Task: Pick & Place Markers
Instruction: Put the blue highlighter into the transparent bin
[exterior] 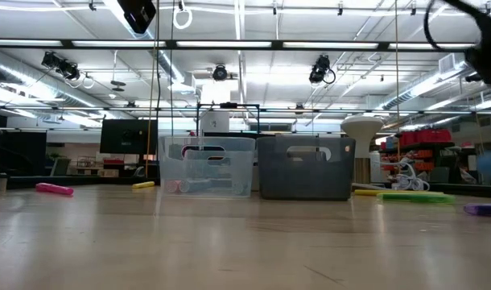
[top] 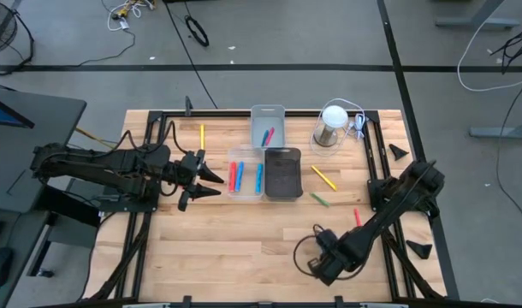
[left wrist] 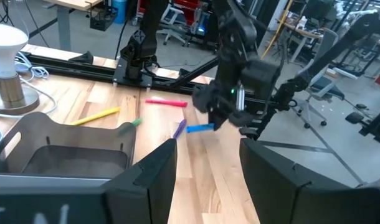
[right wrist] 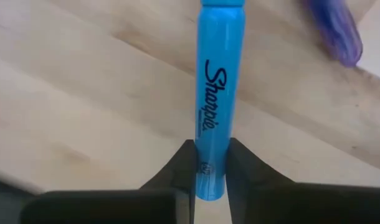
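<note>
Fingers of the right gripper (right wrist: 210,163) pinch the lower end of a blue marker (right wrist: 218,93), one dark pad against each side, so the marker's length points straight out ahead of them. That grip near one end leaves most of the barrel free, probably to let it drop lengthwise into a bin. The marker is well apart from the clear bin (top: 246,174), toward the front of the table (top: 227,248), with a purple marker (right wrist: 333,28) lying just beside it. Other markers already lie in the clear bin. Beside that bin, the left gripper (top: 211,180) waits with its fingers well apart, holding nothing.
</note>
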